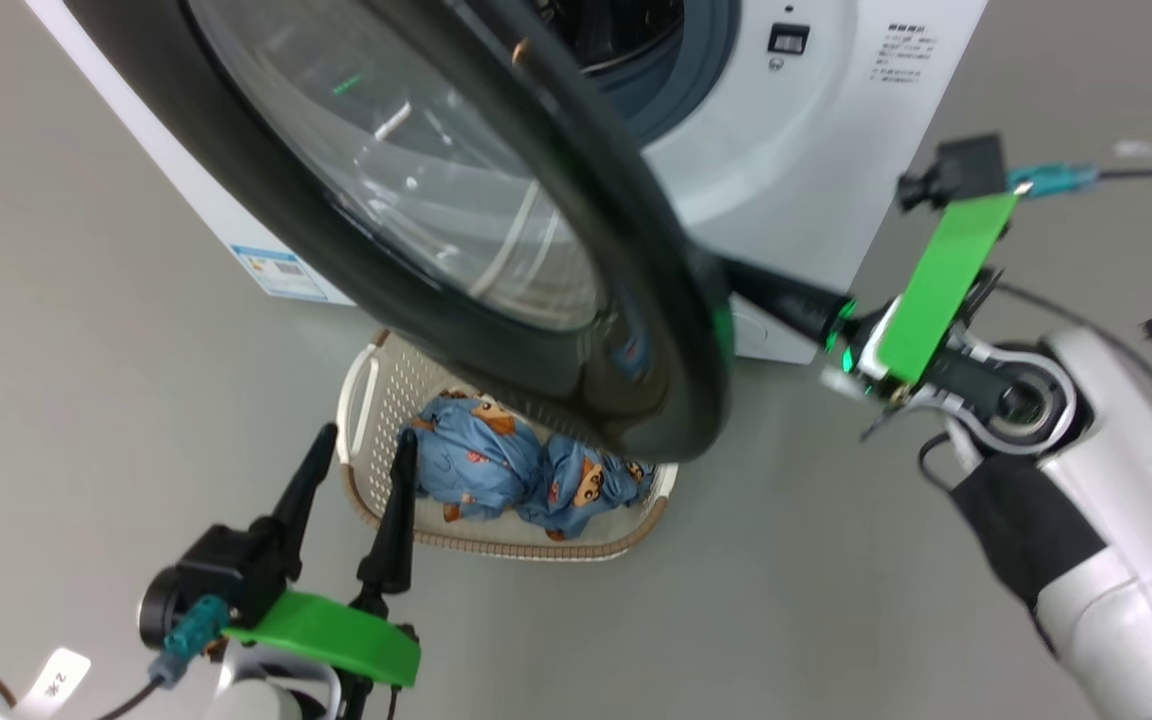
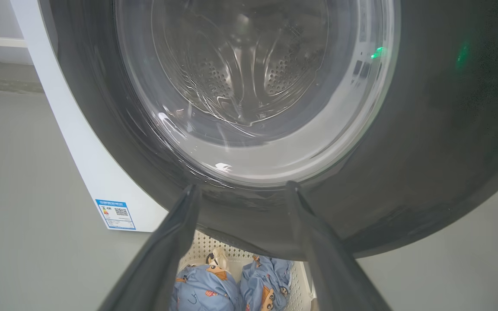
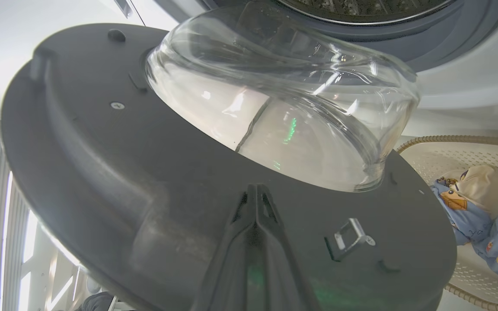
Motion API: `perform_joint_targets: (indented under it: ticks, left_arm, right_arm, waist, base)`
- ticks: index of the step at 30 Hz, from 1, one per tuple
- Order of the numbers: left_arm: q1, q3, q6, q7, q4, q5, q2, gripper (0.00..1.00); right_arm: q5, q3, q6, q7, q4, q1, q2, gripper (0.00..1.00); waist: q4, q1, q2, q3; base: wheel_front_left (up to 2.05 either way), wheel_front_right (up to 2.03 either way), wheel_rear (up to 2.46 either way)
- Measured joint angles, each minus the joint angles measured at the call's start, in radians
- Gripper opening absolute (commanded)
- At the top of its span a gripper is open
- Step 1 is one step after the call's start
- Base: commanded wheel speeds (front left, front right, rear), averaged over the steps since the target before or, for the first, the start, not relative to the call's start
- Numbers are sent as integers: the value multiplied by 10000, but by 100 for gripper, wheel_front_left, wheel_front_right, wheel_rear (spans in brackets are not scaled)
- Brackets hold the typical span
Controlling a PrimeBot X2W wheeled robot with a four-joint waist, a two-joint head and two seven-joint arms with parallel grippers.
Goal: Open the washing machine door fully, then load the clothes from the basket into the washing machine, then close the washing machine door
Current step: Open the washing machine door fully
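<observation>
- right now the step in hand, as i judge it, is the first one: the washing machine door (image 1: pixel 636 260) stands part-way out from the washing machine (image 1: pixel 786 150) and is not yet fully open.
- my right end effector (image 3: pixel 255 190) has its two fingers pressed together with nothing between them. the tips look to rest on the door's dark inner face, just below the glass bowl (image 3: pixel 296 108) and beside the metal latch bracket (image 3: pixel 350 237).
- to do this well, i'd push through the dark face rather than the glass. i'd follow the door's arc around its hinge so the tips don't slide off the smooth plastic, and ease off near the end of travel.
- my left end effector (image 1: pixel 366 435) is spread wide and holds nothing. it hovers over the near left side of the basket (image 1: pixel 536 548), on the door's outer side. i'd hold it back so the swinging rim can't meet it.
- the basket sits on the floor (image 1: pixel 86 400) just before the machine, partly under the door's lower rim. the clothes (image 1: pixel 496 465) lie bunched inside, blue printed pieces with a cream one tucked among them.
- the drum (image 3: pixel 361 6) shows bare steel in the small part i can see.
</observation>
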Motion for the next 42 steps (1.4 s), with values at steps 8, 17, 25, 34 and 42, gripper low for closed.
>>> perform_joint_targets:
  ticks: [8,17,25,34,42]
  left_arm:
    - [633,117,0,0,-50,157,8,100]
    - [1581,238,0,0,-205,232,27,100]
    - [1885,282,0,0,-347,232,54,100]
    - [1961,282,0,0,-453,230,58,100]
    - [1964,545,0,0,-523,226,56,100]
  right_arm:
    - [0,272,2,100,-362,875,278,0]
    - [0,449,2,96,-583,1871,646,0]
    - [-2,585,2,98,-625,2119,1011,0]
    - [-4,807,2,144,-623,2306,1358,0]
    - [-15,1131,2,186,-646,2349,1645,0]
  waist:
    - [2,0,0,-535]
    - [127,0,0,-1317]
    - [370,0,0,-1762]
    - [754,-1,0,-1906]
    - [1149,0,0,-1893]
  base:
    - [0,0,0]
    - [0,0,0]
    - [0,0,0]
    - [0,0,0]
    - [0,0,0]
